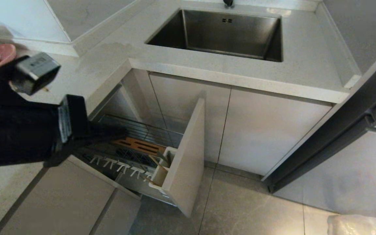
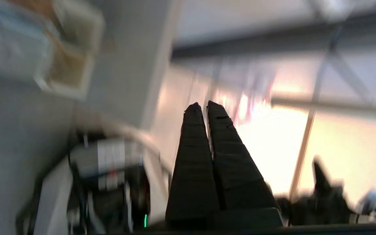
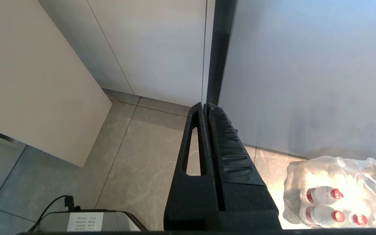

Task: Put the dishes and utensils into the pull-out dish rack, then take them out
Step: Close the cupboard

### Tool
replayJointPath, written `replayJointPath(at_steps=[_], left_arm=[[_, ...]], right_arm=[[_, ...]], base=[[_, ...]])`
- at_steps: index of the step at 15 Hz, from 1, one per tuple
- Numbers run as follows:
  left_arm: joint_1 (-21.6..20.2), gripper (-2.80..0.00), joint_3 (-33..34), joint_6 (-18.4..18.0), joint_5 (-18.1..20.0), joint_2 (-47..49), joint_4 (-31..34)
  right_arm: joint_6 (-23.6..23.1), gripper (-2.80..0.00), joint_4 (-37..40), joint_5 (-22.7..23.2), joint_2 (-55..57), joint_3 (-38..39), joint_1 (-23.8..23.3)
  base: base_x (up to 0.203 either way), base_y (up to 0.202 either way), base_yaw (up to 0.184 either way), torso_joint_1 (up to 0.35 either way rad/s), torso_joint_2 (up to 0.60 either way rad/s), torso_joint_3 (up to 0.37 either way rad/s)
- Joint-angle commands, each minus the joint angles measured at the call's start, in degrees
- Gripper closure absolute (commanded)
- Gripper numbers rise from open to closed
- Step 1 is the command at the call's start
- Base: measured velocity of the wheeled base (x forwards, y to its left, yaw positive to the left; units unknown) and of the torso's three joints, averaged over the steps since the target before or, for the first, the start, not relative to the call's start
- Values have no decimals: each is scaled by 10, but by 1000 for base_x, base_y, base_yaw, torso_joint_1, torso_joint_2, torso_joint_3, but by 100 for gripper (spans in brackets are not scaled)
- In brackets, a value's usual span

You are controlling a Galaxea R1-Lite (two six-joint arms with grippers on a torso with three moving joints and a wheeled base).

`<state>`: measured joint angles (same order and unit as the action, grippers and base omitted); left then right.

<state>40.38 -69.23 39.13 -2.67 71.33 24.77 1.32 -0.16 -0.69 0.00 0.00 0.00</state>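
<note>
In the rack's cup, chopsticks lean upright

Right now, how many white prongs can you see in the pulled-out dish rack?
5, standing in one row along the near side of the pull-out dish rack, from through and to beside the utensil cup. The left arm may hide more.

Left pincer and right pincer both closed, empty.
</note>
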Motion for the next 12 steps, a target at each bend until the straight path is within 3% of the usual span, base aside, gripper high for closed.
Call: replayJointPath(at_steps=[1, 8, 12], left_arm=[[15, 0, 3, 4, 11, 51, 4], [33, 0, 6, -1, 76, 184, 5], [32, 0, 1, -25, 77, 229, -10]], right_arm=[[0, 0, 0, 0, 1, 0, 0], [0, 0, 0, 0, 1, 0, 0], [0, 0, 0, 0, 1, 0, 0]], base=[[0, 0, 0, 0, 0, 0], [0, 0, 0, 0, 0, 0], [0, 0, 0, 0, 0, 0]])
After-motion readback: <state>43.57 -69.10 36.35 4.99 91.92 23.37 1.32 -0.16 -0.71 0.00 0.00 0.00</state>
